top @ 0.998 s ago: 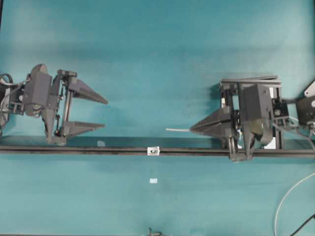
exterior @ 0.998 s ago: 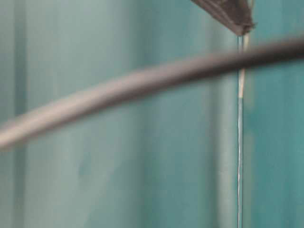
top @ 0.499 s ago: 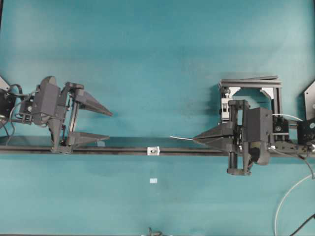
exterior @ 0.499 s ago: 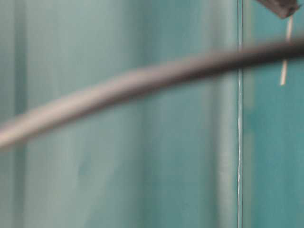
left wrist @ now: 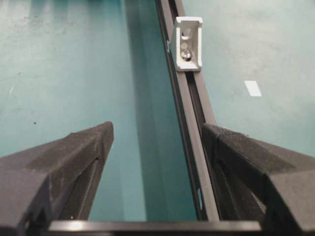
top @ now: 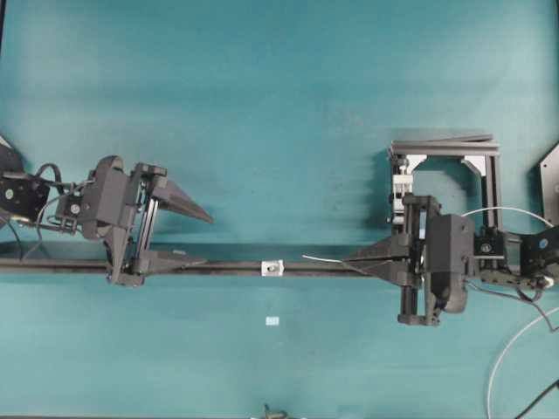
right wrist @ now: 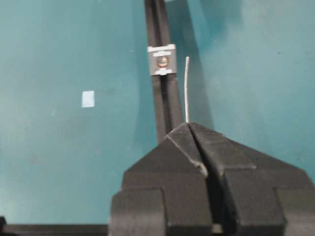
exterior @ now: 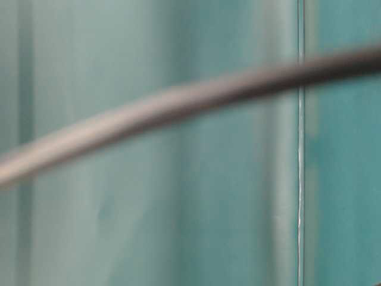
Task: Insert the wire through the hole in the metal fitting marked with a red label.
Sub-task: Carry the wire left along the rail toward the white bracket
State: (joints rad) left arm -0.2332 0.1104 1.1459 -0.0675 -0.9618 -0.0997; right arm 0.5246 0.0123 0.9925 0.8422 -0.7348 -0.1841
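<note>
Right hand [top: 349, 260] first: we see its two dark fingers pressed together on the wire [top: 321, 259], pinching it right at the tips. From overhead, the free end of the wire sticks out leftward from that hand, lying just above the black rail [top: 227, 265] and stopping short of the metal fitting [top: 273, 267]. Through the right wrist camera we get the clearest look: the wire [right wrist: 186, 88] rises thin and pale from the closed hand [right wrist: 188, 125], and its tip sits just to the right of the metal fitting [right wrist: 162, 61], close beside it but apart. The hole [right wrist: 162, 61] shows as a small dark round spot in the middle of that silvery block, and the wire is not in it.

Over on the other side, the left hand [top: 197, 239] is spread wide and holds nothing. One finger points out over the teal counter [top: 279, 105], the other lies along the rail. From the left wrist camera we look between those open fingers [left wrist: 74, 162] down the rail [left wrist: 189, 113] to the fitting [left wrist: 188, 43], well ahead of the hand.

A small white tag [top: 272, 321] lies on the counter, below the fitting and apart from the rail. The table-level view gives us only a blurred dark cable [exterior: 178, 101] across the teal background.
</note>
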